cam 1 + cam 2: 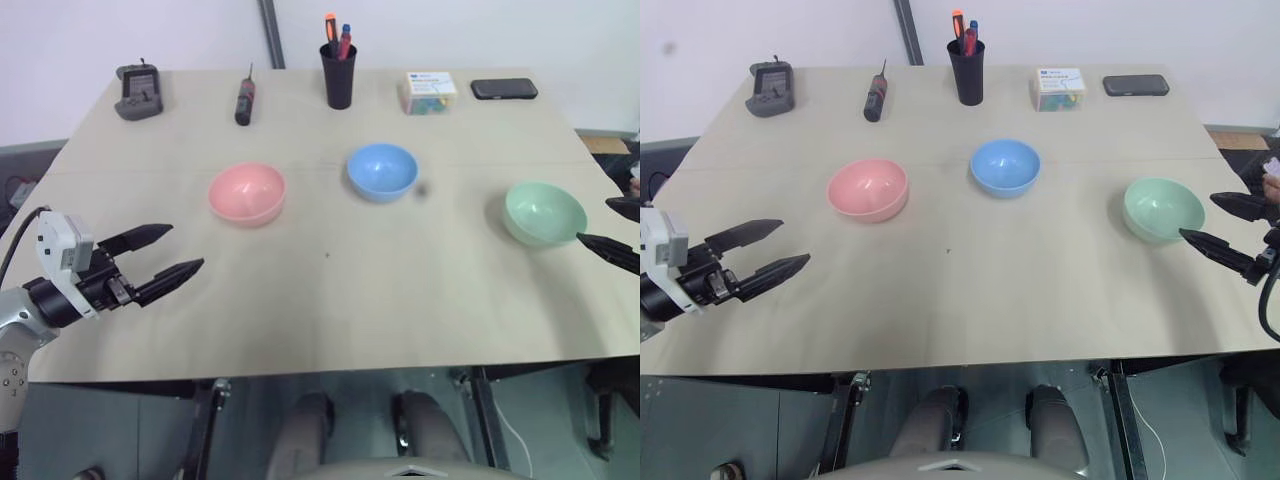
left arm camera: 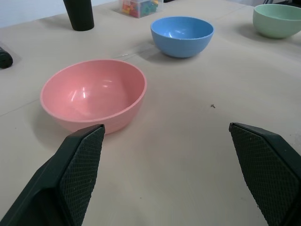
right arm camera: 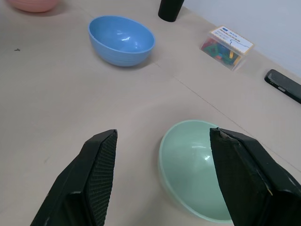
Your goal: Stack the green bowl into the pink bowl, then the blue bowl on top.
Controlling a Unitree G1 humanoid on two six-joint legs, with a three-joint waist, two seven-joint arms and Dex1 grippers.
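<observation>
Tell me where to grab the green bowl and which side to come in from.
Probably best: pinch the rim of the green bowl on the side nearest the right gripper, one finger inside, one outside. The bowl sits upright and empty, apart from the blue bowl, so its thin wall is exposed. The right gripper is open and already beside it.

Far beyond both grippers, along the table's (image 1: 330, 300) back edge: handheld controller, screwdriver (image 1: 244, 100), pen cup (image 1: 338, 75), clip box (image 1: 430, 92), phone (image 1: 504, 89).
</observation>
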